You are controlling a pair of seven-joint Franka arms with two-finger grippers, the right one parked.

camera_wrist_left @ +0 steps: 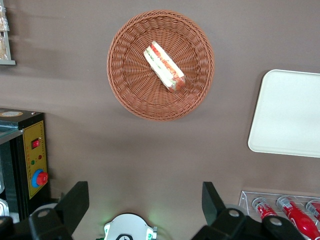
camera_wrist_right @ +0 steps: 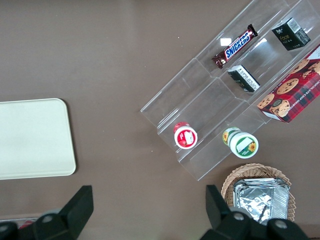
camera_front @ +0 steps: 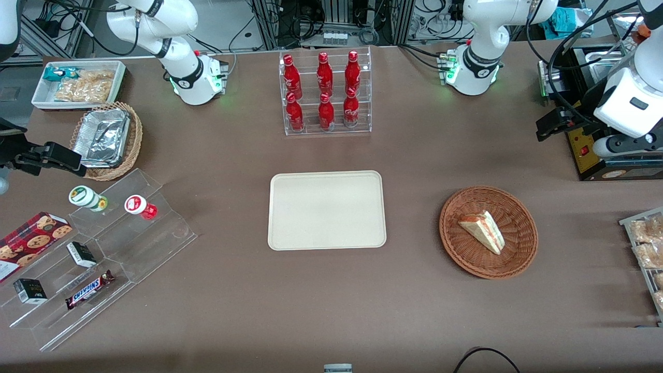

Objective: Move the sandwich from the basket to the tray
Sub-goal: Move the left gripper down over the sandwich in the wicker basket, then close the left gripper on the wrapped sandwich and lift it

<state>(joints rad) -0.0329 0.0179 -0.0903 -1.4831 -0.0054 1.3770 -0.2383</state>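
The sandwich (camera_front: 483, 229) (camera_wrist_left: 164, 66), a white triangular wedge with red and green filling, lies in the round reddish-brown basket (camera_front: 461, 251) (camera_wrist_left: 125, 85). The cream tray (camera_front: 326, 210) (camera_wrist_left: 290, 115) (camera_wrist_right: 30, 137) sits bare at the table's middle, beside the basket. My gripper (camera_front: 550, 127) (camera_wrist_left: 145, 202) hangs well above the table, farther from the front camera than the basket and toward the working arm's end. Its fingers (camera_wrist_left: 75, 202) stand wide apart and open, with nothing between them.
A black appliance stands under the working arm. A clear rack of red bottles (camera_front: 325, 93) stands farther back than the tray. A stepped acrylic display (camera_front: 103, 248), a foil-tray basket (camera_front: 106, 137) and a white snack bin (camera_front: 77, 83) lie toward the parked arm's end.
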